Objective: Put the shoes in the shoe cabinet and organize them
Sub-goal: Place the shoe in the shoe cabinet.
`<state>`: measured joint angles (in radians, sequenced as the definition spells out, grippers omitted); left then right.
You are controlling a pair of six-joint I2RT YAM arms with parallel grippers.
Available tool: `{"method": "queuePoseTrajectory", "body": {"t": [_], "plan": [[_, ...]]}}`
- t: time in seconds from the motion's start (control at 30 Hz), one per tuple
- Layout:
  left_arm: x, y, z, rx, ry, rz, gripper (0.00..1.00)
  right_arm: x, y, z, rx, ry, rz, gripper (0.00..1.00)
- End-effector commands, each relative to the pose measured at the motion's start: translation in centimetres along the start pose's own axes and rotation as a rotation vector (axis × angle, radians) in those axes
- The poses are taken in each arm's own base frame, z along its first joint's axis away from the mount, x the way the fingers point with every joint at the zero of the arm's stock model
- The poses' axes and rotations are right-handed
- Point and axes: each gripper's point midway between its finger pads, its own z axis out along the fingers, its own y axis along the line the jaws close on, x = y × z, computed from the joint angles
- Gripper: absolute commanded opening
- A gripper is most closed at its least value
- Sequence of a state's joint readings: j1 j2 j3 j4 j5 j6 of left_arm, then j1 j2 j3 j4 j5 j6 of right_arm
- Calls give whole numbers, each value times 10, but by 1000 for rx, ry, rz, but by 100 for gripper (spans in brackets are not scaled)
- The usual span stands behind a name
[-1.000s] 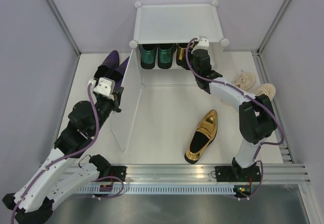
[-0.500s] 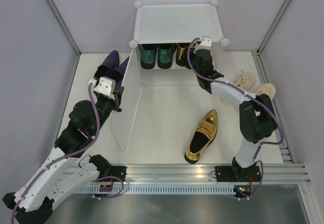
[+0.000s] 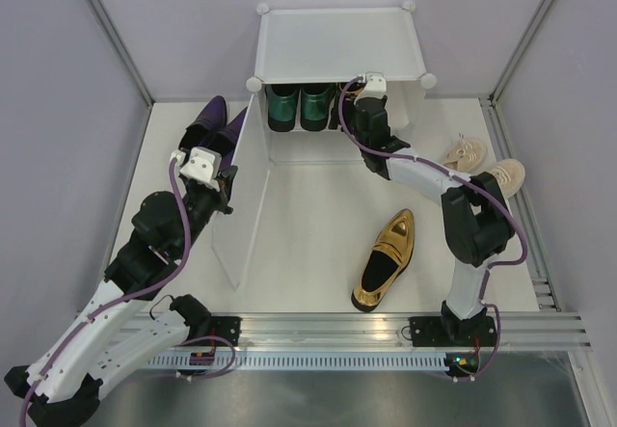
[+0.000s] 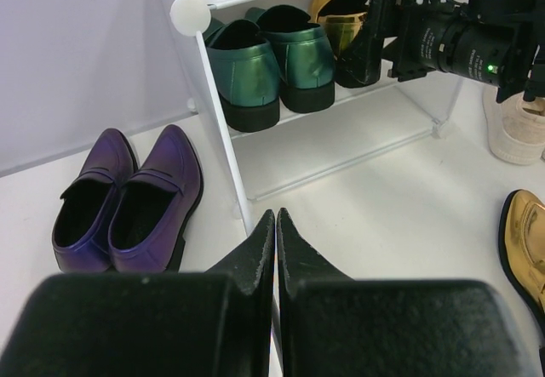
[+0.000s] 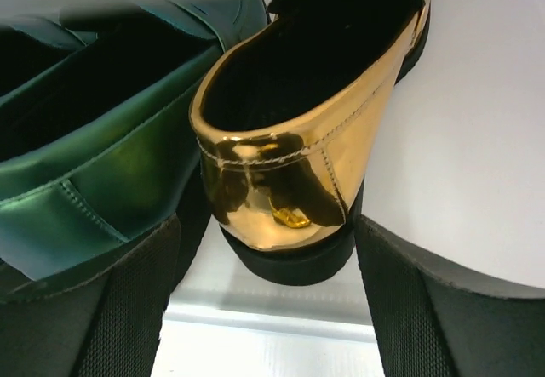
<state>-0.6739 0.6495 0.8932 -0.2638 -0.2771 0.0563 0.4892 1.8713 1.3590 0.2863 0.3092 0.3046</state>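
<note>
The white worktop (image 3: 308,205) carries the shoe cabinet (image 3: 337,41), a frosted white cube with round corner connectors, straight ahead of both grippers. Its door panel (image 3: 241,205) stands open. My left gripper (image 4: 275,232) has its fingers pressed together at the panel's edge, though they do not pinch it. Left of that gripper, the purple shoes (image 4: 128,194) sit side by side on the worktop. The glossy green loafers (image 4: 272,71) fill the left of the upper shelf. My right gripper (image 5: 266,241) is at that shelf, jaws apart, straddling the heel of a mirror-gold loafer (image 5: 298,122) just beside the green pair. The right finger is right up against the heel. Behind this gripper the other gold loafer (image 3: 386,258) lies on open worktop, and the beige sneakers (image 3: 482,162) are off to its right.
</note>
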Motion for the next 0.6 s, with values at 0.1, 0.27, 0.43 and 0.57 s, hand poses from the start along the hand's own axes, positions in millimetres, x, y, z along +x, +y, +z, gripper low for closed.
{"method": "queuePoseTrajectory", "body": {"t": [0.1, 0.27, 0.43, 0.57], "plan": [[55, -7, -1, 35, 183, 63, 2, -12, 1, 18, 89, -54, -37, 87], [56, -9, -1, 43, 187, 63, 2, -1, -8, 31, 144, -41, -64, 86], [56, -10, -1, 44, 188, 67, 2, 13, -10, 31, 154, -19, -63, 86], [56, -10, -1, 47, 186, 66, 2, 23, -10, 31, 159, -4, -58, 78]]}}
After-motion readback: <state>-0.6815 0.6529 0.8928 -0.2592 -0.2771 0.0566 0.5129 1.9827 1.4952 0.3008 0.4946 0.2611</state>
